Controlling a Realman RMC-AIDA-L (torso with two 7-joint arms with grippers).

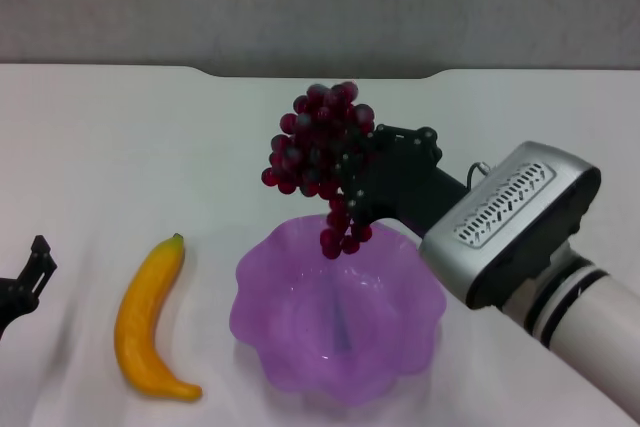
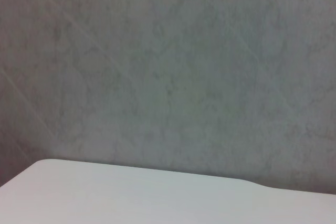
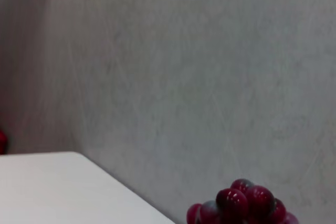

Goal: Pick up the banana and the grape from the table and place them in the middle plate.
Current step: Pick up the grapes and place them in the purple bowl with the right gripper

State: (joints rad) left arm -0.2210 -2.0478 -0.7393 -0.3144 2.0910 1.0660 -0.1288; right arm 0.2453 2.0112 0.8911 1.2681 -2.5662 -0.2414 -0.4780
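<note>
In the head view the right gripper is clamped on the grape, holding the dark red-purple bunch in the air above the far rim of the middle plate, with a short strand of grapes dangling down toward the dish at about its 12 o'clock edge. The scalloped purple plate sits on the white table near the front centre. The banana lies flat on the table at the plate's 9 o'clock, just beside it but apart, its dark stem tip pointing away from the robot. The left gripper shows only at the view's 9 o'clock edge, beyond the banana and low by the table; whether its fingers are parted cannot be told. The right wrist view catches the top of the grape bunch against a grey wall.
</note>
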